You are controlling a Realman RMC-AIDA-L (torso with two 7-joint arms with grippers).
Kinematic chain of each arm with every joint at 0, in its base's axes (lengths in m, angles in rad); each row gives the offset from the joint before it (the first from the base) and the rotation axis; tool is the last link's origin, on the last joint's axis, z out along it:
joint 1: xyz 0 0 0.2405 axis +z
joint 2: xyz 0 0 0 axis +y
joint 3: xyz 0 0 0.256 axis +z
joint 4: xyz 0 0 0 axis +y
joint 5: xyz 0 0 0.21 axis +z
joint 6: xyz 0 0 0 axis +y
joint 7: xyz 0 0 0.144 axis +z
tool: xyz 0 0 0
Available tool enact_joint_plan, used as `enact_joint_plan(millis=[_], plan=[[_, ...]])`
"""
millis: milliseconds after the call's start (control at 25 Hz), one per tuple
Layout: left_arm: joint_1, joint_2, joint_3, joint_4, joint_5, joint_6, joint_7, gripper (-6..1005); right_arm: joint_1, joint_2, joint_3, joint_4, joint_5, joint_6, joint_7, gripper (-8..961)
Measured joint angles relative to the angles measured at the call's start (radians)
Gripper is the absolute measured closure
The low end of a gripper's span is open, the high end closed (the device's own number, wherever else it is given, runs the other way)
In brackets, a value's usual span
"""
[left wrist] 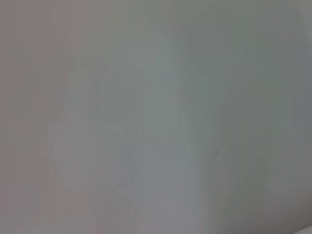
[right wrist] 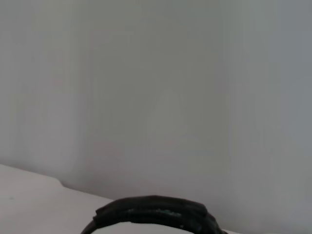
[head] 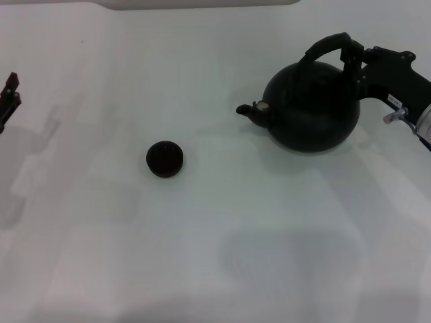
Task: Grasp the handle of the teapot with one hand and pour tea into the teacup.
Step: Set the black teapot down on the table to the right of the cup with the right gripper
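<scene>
my right gripper (head: 351, 59) at the handle (head: 323, 47), can't tell if clamped | teapot (head: 311, 104) right side of table (head: 202, 235), spout toward teacup (head: 164, 159), well apart | likely heavy, rigid, will swing: grip bail's top | left gripper (head: 9, 94) parked far left

Plain white table (head: 222, 256), faint soft shadows across it, pale raised edge (head: 202, 3) at far side

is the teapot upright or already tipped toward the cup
Upright. The teapot sits level on the table, spout aimed at the teacup, which stands apart. The right pincer is at the handle.
</scene>
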State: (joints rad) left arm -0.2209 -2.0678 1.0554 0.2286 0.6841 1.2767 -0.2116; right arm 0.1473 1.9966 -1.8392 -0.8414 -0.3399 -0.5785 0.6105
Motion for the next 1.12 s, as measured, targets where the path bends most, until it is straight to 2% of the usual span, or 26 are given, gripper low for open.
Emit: enact_joint_plan(millis=[1120], plan=[[0.000,-0.002,0.000,0.001,0.002,0.009,0.000,202,-0.004,0.003,-0.001,0.010,-0.024,-0.020,0.003,843]])
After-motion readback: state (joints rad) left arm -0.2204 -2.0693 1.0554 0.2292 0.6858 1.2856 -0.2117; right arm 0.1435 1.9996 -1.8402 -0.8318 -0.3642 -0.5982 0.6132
